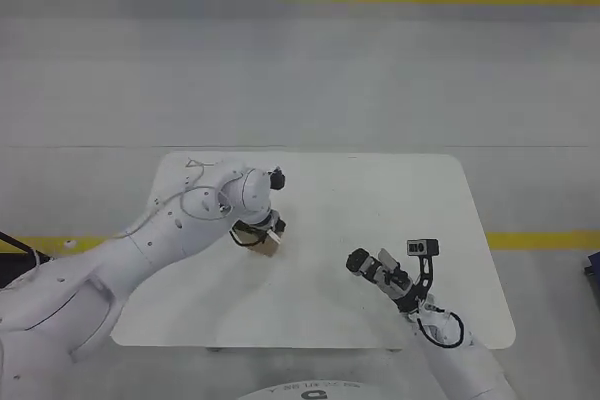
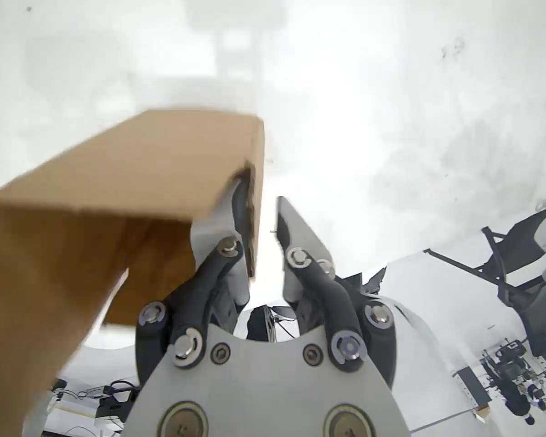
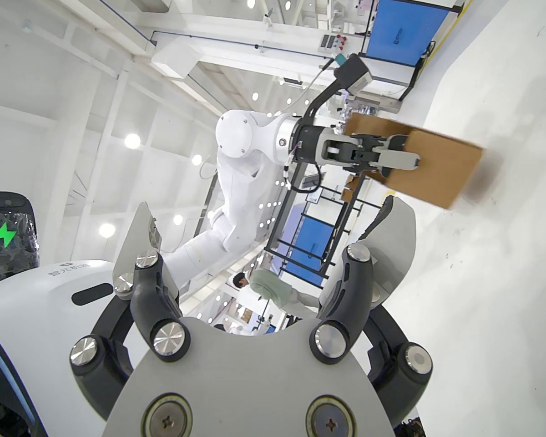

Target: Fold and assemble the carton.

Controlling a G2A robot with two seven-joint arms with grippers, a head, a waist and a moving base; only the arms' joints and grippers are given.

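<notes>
A small brown carton [image 1: 267,246] sits left of the table's middle, under the left arm's wrist. My left gripper [image 2: 265,209] straddles one carton [image 2: 118,175] wall, with one finger inside and the other outside, the jaws slightly open around it. From the right wrist view the carton [image 3: 441,170] hangs tilted, one corner low over the tabletop, with the left gripper [image 3: 402,159] loosely astride one wall. My right gripper [image 1: 368,262] is near the table's front right, well apart from the carton. The right gripper [image 3: 268,211] stands open with nothing between its fingers.
The white table [image 1: 400,190] has rounded corners, with bare surface at the back and the right. Grey floor with a yellow line [image 1: 550,240] surrounds it. The front edge runs close behind the right arm.
</notes>
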